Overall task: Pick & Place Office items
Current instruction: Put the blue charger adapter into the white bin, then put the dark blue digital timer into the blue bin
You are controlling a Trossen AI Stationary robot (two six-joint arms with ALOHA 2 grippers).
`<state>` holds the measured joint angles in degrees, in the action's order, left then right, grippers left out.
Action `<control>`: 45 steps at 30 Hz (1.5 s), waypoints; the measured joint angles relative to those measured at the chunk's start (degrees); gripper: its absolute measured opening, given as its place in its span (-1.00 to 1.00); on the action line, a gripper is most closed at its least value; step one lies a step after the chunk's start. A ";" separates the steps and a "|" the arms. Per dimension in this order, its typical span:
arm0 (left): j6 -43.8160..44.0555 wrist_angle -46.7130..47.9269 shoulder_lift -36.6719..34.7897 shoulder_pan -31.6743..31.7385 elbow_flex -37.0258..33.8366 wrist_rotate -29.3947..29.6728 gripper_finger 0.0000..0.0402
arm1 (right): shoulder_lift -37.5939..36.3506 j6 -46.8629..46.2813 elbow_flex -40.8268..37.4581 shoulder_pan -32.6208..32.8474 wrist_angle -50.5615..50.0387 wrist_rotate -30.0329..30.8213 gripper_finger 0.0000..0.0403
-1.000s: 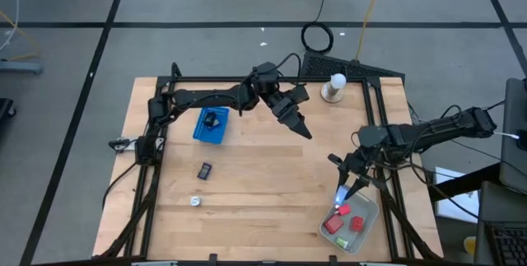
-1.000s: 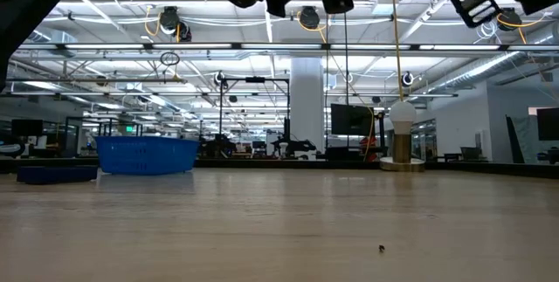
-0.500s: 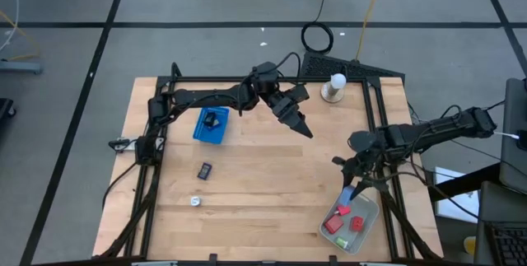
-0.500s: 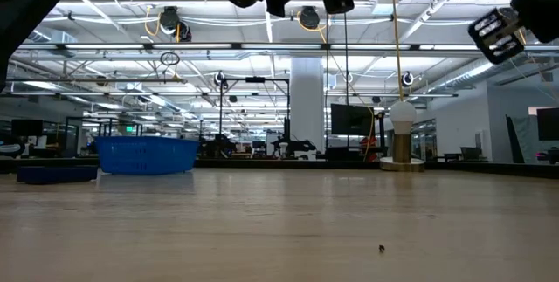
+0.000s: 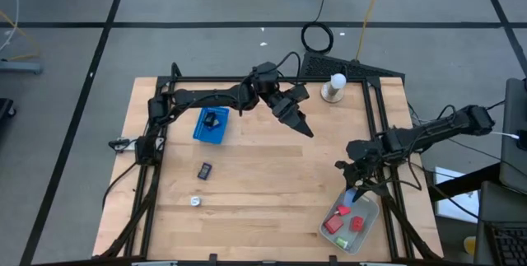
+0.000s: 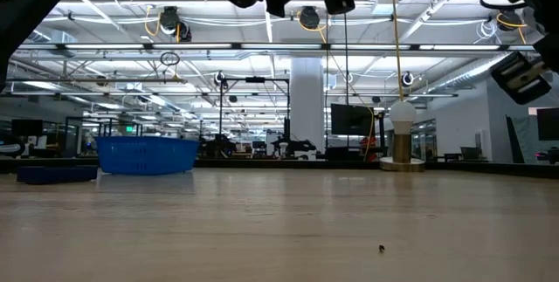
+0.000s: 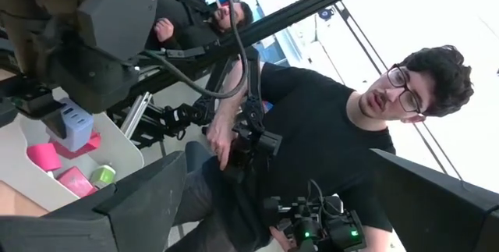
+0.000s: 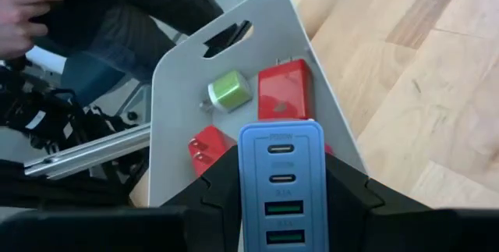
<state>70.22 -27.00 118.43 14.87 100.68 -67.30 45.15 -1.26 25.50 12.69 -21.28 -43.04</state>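
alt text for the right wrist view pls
The right gripper holds a blue multi-port charger above a white tray. The tray holds a green plug and three red chargers, beside a light wooden table.

I see the tray at the worktop's near right corner, a white stand at the far edge, and a person seated beyond.

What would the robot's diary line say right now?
right gripper: holds blue charger over tray | left gripper: open, waiting mid-table
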 joint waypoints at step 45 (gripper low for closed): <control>-7.41 0.28 -2.87 0.24 -0.02 11.05 0.98 | -4.83 -19.21 -0.30 6.53 16.48 16.56 0.24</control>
<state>62.81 -26.72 115.57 15.11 100.66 -56.25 40.31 -20.47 25.20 19.22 -4.80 -26.49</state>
